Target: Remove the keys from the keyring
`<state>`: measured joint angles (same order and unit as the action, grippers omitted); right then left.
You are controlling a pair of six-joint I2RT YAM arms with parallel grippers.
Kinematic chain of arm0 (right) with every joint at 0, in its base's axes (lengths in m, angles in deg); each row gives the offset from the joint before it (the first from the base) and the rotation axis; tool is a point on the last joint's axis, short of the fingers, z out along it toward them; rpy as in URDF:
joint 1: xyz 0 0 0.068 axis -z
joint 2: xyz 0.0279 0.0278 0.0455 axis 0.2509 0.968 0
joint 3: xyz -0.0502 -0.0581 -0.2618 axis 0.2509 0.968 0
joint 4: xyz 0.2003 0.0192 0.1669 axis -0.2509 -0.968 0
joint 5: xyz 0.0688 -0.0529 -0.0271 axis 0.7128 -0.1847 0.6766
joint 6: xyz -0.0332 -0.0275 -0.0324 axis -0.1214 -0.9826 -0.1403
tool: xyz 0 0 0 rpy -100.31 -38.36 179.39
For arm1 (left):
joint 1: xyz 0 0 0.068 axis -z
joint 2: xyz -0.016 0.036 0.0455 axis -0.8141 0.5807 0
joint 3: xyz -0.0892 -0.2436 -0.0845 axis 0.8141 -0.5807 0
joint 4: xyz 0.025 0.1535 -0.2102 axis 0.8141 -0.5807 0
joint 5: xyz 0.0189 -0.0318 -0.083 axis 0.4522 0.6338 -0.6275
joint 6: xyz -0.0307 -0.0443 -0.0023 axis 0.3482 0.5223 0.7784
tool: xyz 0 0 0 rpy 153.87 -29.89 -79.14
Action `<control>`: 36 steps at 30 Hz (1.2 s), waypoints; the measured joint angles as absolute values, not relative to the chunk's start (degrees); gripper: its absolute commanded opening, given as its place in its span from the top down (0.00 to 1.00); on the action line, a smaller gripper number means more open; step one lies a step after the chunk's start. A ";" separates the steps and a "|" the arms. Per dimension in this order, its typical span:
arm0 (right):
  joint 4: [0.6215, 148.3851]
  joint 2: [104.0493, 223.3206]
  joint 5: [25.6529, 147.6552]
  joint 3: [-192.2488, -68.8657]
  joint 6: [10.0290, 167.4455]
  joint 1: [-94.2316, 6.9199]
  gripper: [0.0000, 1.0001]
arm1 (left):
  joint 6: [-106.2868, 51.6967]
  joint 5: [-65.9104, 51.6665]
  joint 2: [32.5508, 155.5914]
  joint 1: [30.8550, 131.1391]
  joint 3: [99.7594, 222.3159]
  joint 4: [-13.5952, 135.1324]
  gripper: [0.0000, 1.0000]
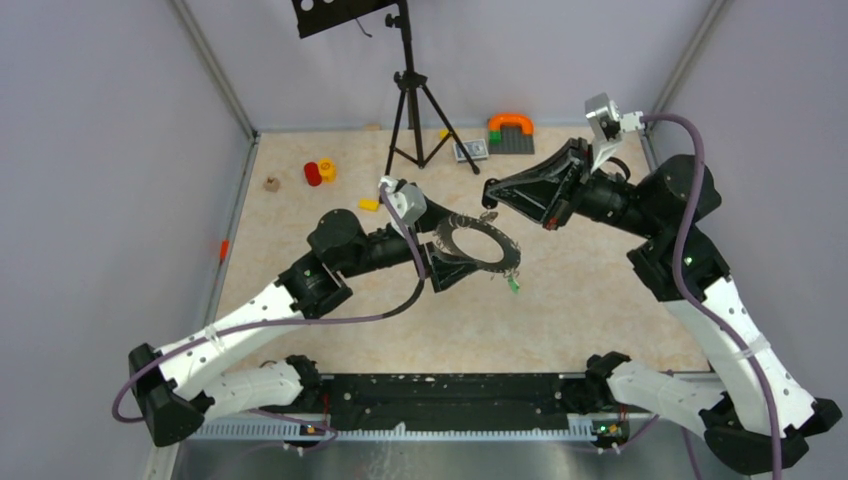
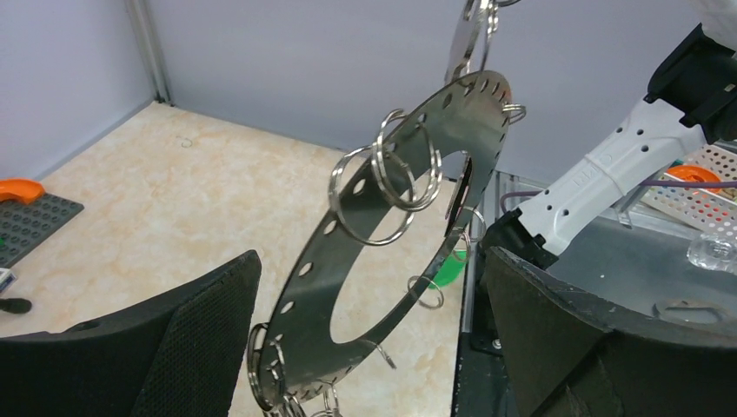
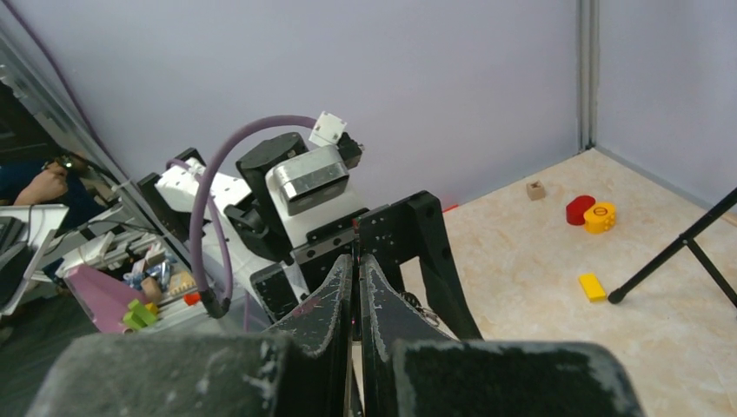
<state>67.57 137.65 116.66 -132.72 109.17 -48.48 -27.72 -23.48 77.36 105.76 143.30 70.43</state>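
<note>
The keyring (image 1: 470,221), a flat grey ring with small holes round its rim, hangs tilted above the table. In the left wrist view the keyring (image 2: 317,269) stands between my left gripper's (image 2: 369,254) wide-open jaws. Its lower rim lies close by the left finger (image 2: 209,347), and a gap shows at the right finger (image 2: 556,330). Small split rings (image 2: 382,187) and a green tag (image 2: 450,271) hang from it. A silver key (image 2: 472,35) rises from its top edge out of frame. My right gripper (image 1: 490,197) is shut at that edge; in its own view the right gripper (image 3: 356,256) has its jaws pressed together.
A black tripod (image 1: 408,110) stands at the back. To either side of it are a grey plate with an orange arch (image 1: 510,130), red and yellow pieces (image 1: 320,172), a yellow brick (image 1: 369,205) and a wooden cube (image 1: 271,184). Walls close the table's left, back and right sides.
</note>
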 measured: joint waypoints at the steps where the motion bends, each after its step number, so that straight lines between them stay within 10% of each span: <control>1: 67.85 137.48 116.92 -132.72 109.28 -48.51 1.00 | -27.87 -23.48 77.43 105.76 143.30 70.46 0.01; 28: 76.01 135.57 120.97 -133.05 116.01 -48.51 1.00 | -23.56 -34.08 79.24 105.87 143.15 74.81 0.85; 36: 75.74 135.49 120.42 -133.05 115.53 -48.51 1.00 | -23.35 -35.77 79.20 105.92 143.08 75.07 0.96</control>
